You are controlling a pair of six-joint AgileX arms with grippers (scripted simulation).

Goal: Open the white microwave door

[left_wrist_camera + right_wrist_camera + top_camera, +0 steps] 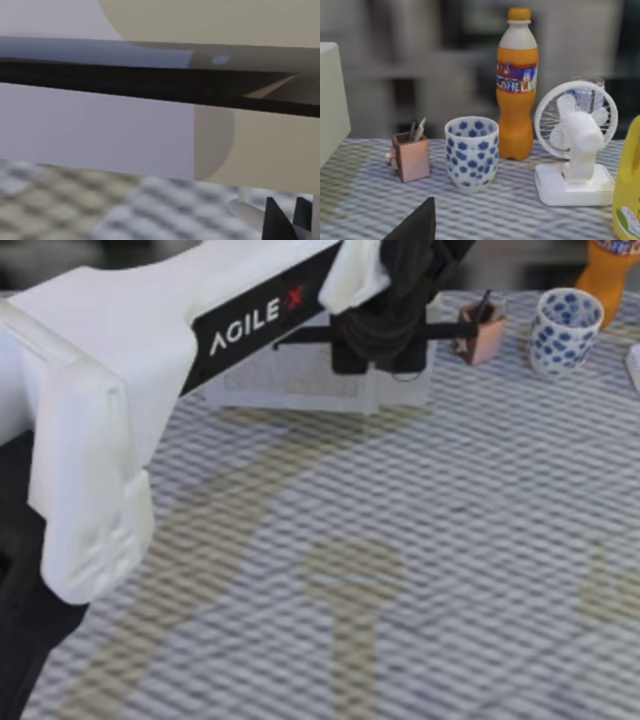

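The white microwave (405, 390) stands at the back of the table, mostly hidden under my left arm. Its door (290, 378) shows as a pale panel with a faint mesh window; I cannot tell how far it stands open. My left gripper (392, 328) hangs over the microwave's right front part and hides the knob panel. The left wrist view sits very close to a pale microwave surface (100, 135) crossed by a dark gap (150, 85). My right arm is out of the top view; one dark finger (420, 222) shows over the cloth, and the microwave's side (330, 100) is at that picture's edge.
Right of the microwave stand a pink pen holder (482, 335), a blue-dotted cup (565, 330) and an orange bottle (610, 270). A white desk fan (575, 145) and a yellow container (627, 190) stand farther right. A grey woven cloth (400, 560) covers the table.
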